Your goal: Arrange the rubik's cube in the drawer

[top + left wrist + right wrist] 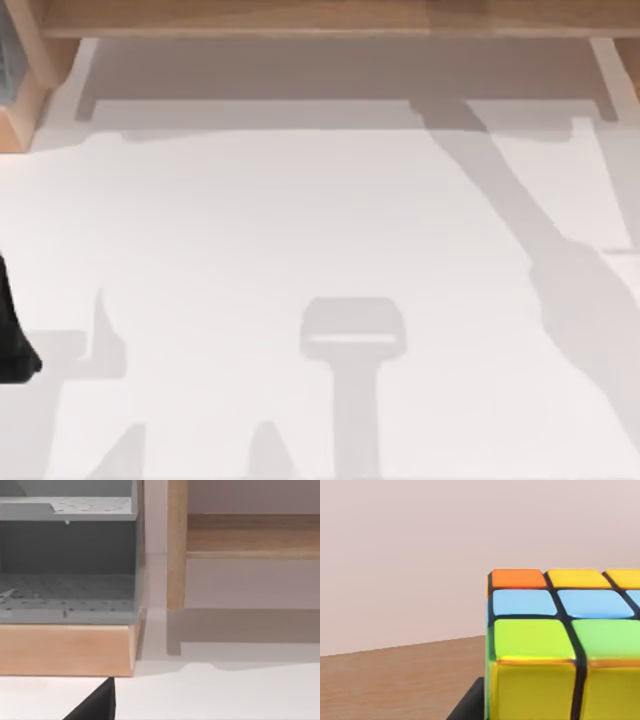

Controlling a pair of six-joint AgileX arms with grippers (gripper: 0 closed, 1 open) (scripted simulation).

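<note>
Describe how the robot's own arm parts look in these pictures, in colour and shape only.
Little of the arms is visible. At the top view's left edge, the left arm is a plain black, tapering shape with no markings or cables. In the left wrist view, a black angular wedge of the left gripper juts in. The right wrist view has a similar black corner beside the rubik's cube.
</note>
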